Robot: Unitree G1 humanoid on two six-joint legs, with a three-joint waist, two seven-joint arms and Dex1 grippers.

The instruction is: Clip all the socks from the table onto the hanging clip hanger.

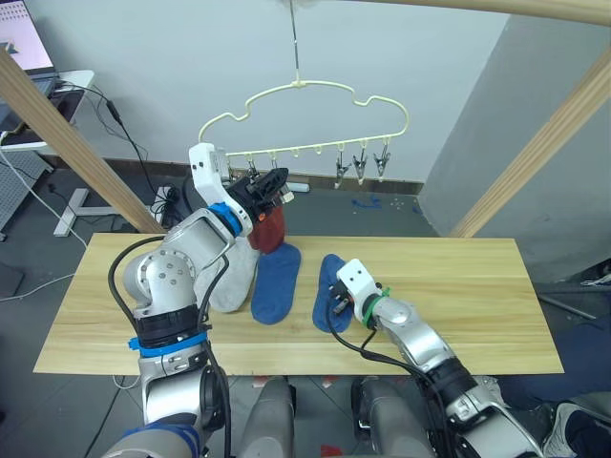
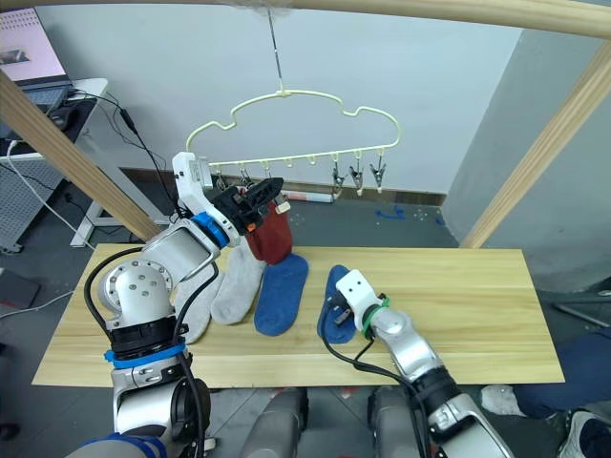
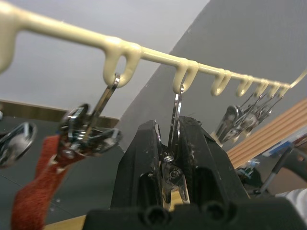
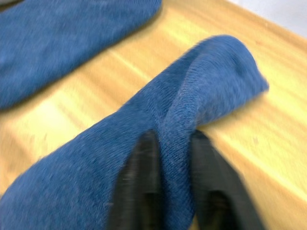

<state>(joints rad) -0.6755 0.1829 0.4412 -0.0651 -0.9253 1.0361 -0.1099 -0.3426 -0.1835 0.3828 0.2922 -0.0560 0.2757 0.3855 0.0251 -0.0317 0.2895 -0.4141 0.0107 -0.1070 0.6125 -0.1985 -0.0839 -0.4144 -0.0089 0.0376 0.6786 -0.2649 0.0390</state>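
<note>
The left gripper [image 3: 173, 158] is raised to the clip hanger [image 1: 315, 95] and pinches one metal clip [image 3: 171, 167] between its fingers; beside it a rust red sock [image 2: 270, 234] hangs from a clip. The right gripper [image 4: 168, 187] is low on the table [image 1: 477, 296] and pinches a fold of a blue sock [image 4: 192, 96]. Another blue sock [image 1: 277, 281] and grey socks [image 2: 237, 281] lie on the table.

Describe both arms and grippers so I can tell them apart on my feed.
Both arms are silver-grey metal with black cables and white wrist housings. The left gripper has black fingers behind a blue wrist ring, with another blue band lower on that arm. The right gripper has black fingers and a green wrist ring.
</note>
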